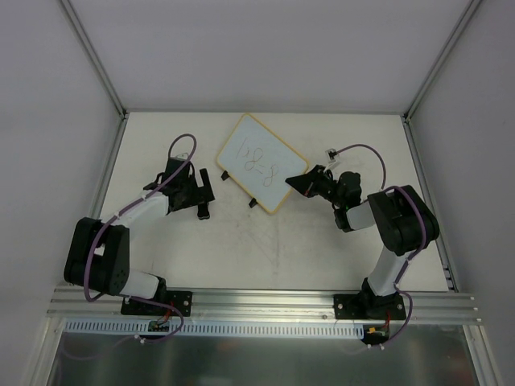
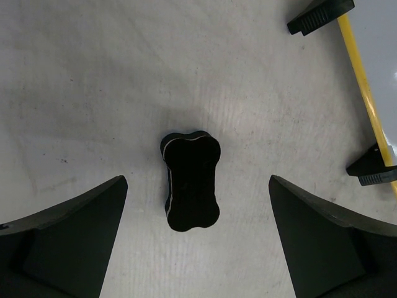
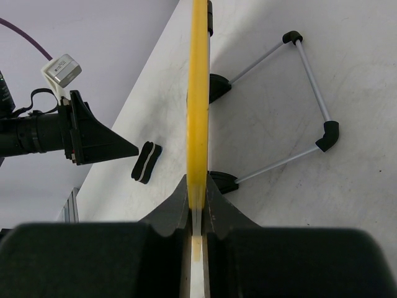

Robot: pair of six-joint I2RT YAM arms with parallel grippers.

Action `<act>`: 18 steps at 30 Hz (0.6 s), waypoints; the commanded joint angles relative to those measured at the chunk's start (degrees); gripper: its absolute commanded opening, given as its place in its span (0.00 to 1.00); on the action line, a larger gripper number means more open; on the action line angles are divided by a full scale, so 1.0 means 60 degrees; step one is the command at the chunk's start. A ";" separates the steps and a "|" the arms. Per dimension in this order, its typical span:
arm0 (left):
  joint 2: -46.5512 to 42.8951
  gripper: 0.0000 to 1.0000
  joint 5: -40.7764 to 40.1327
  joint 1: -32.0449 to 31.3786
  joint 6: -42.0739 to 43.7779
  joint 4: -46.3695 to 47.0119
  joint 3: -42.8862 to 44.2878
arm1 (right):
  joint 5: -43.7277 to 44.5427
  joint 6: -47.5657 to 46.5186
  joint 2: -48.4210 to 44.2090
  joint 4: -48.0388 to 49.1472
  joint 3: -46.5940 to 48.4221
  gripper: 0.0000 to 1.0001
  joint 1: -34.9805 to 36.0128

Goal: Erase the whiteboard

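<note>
Top external view: right gripper (image 1: 296, 183) pinches edge of whiteboard (image 1: 261, 161), which lies mid-table toward rear. Left gripper (image 1: 203, 193) hovers spread above eraser (image 2: 191, 183). Pickup step; next: descend, clamp eraser, wipe scribbles (image 1: 259, 166).

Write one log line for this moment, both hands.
left hand: open over eraser | right hand: shut on whiteboard edge | scribbles: not erased
</note>
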 commanded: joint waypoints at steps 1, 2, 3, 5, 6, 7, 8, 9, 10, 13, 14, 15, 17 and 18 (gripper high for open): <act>0.0416 0.98 -0.0474 -0.0368 0.0337 -0.0506 0.0625 | -0.0079 -0.0262 -0.0017 0.2265 0.0187 0.00 0.0035; 0.0635 0.98 -0.0663 -0.0456 0.0352 -0.0579 0.0785 | -0.0079 -0.0248 -0.0017 0.2265 0.0216 0.00 0.0035; 0.0724 0.98 -0.0767 -0.0631 0.0352 -0.0725 0.0859 | -0.0079 -0.0248 -0.0031 0.2265 0.0202 0.00 0.0021; 0.0812 0.96 -0.0943 -0.0735 0.0294 -0.0829 0.0919 | -0.0079 -0.0233 -0.0046 0.2265 0.0202 0.00 0.0021; 0.0813 0.95 -0.1002 -0.0765 0.0250 -0.0887 0.0919 | -0.0094 -0.0247 -0.0046 0.2265 0.0187 0.00 0.0006; 0.0827 0.93 -0.1002 -0.0779 0.0235 -0.0888 0.0919 | -0.0094 -0.0233 -0.0046 0.2265 0.0187 0.00 -0.0008; 0.0856 0.92 -0.1002 -0.0794 0.0235 -0.0917 0.0933 | -0.0094 -0.0233 -0.0046 0.2265 0.0187 0.00 -0.0009; 0.0886 0.91 -0.1002 -0.0780 0.0249 -0.0931 0.0962 | -0.0094 -0.0218 -0.0046 0.2265 0.0187 0.00 -0.0009; 0.0915 0.90 -0.0988 -0.0809 0.0278 -0.0961 0.0977 | -0.0094 -0.0204 -0.0046 0.2265 0.0187 0.00 -0.0009; 0.1047 0.87 -0.1294 -0.0853 0.0352 -0.1107 0.1036 | -0.0079 -0.0174 -0.0090 0.2265 0.0143 0.00 -0.0023; 0.1062 0.87 -0.1339 -0.0853 0.0366 -0.1122 0.1036 | -0.0079 -0.0189 -0.0090 0.2265 0.0143 0.00 -0.0038; 0.1076 0.87 -0.1383 -0.0853 0.0366 -0.1151 0.1036 | -0.0079 -0.0175 -0.0105 0.2265 0.0128 0.00 -0.0052; 0.1178 0.86 -0.1398 -0.0838 0.0366 -0.1180 0.1051 | -0.0094 -0.0174 -0.0120 0.2265 0.0128 0.00 -0.0053; 0.1237 0.86 -0.1383 -0.0853 0.0366 -0.1195 0.1065 | -0.0094 -0.0160 -0.0120 0.2279 0.0128 0.00 -0.0053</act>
